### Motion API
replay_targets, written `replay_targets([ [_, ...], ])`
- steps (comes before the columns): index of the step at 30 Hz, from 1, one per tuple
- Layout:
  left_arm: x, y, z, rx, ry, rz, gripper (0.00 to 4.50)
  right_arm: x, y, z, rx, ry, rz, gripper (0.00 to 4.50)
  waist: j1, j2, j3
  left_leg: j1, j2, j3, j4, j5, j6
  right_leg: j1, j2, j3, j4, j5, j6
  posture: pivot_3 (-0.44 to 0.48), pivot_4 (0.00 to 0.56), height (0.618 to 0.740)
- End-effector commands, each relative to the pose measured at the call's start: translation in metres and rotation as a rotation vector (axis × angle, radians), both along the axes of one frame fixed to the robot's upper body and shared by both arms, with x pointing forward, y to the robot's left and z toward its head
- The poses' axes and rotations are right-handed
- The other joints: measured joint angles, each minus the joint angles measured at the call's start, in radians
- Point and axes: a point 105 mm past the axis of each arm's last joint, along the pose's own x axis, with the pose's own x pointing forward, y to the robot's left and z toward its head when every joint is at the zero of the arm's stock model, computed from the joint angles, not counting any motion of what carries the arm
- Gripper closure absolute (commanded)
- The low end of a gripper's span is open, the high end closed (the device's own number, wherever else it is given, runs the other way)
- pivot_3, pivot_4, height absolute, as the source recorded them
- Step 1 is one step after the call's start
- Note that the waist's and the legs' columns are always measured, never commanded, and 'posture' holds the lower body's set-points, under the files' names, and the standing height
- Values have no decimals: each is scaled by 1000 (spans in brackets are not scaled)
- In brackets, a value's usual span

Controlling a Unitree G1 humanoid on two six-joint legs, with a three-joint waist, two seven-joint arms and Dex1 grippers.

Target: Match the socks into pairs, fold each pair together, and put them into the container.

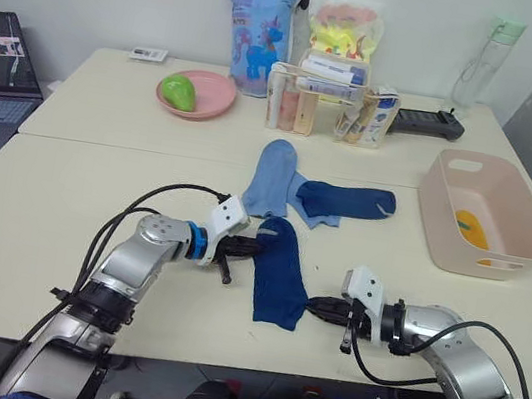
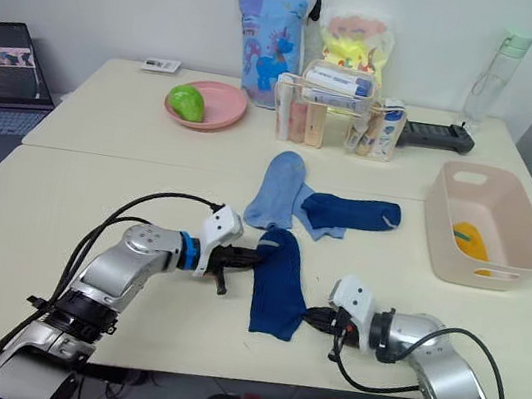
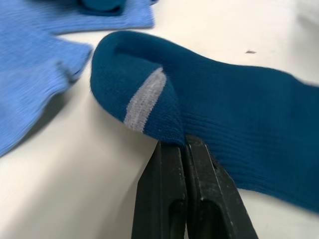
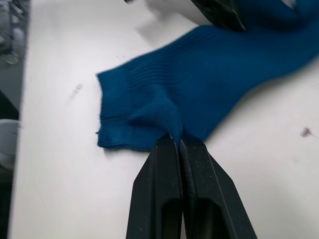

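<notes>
Both grippers are clamped on the same dark navy sock (image 1: 277, 284), which lies lengthwise on the near part of the table (image 1: 67, 178), between the two arms. On the left, the left gripper (image 1: 250, 250) has its two black fingers pressed together on a fold of fabric at the sock's far end, close to a grey patch at the heel or toe, as the left wrist view shows. On the right, the right gripper (image 1: 313, 308) pinches the edge of the sock's near end, by the ribbed cuff, its fingers likewise closed on a small tuck of cloth in the right wrist view. Just beyond this sock, toward the middle of the table, the second dark navy sock (image 1: 345, 202) lies crosswise, partly over a light blue sock (image 1: 271, 178); a second light blue one seems to lie under them, though the overlap makes that hard to tell. At the far right stands the pale pink container (image 1: 525, 225), with something mustard yellow (image 1: 471, 231) already inside, probably the yellow pair. Judging from this, the yellow socks are done and the navy pair is now in hand: one navy sock is held at both ends, ready to be lifted. The next move likely calls for raising it evenly with both arms and carrying it away from the robot to lie squarely on its mate, without dragging the light blue socks along. At the far edge sit a round pink plate (image 1: 211, 98) with a green fruit and some bottles.
</notes>
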Motion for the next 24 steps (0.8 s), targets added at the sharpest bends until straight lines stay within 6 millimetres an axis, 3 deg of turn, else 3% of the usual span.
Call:
replay_targets([
  [1,-3,-36,7,-31,-15,-146,4500,-6,23,12,49,32,80,4486,0,0,0,0,0,0,0,0,0,0,0,0,0,0,0,0,150,740],
  [5,-9,-60,6,-4,-30,-303,4500,-3,39,6,36,69,122,4486,-3,0,0,0,0,0,0,0,0,-1,0,0,0,0,0,0,150,740],
  [9,4,-68,10,44,-105,-330,4500,3,43,4,23,58,120,4486,-4,0,0,0,0,0,0,0,0,-2,0,0,1,0,0,0,150,740],
  [12,11,-66,12,50,-124,-324,4500,6,37,6,15,38,103,4486,-4,0,0,-1,0,0,0,0,0,-1,0,0,0,0,0,0,150,740],
  [17,20,-53,9,64,-144,-260,3300,3,26,7,-6,24,89,4500,-4,0,0,-1,0,0,0,0,0,-2,0,0,0,0,0,0,150,740],
  [24,25,-38,8,49,-143,-174,3300,-1,8,11,-49,-13,66,4500,-4,0,0,-1,0,0,0,0,0,-2,0,0,1,0,0,0,150,740],
])
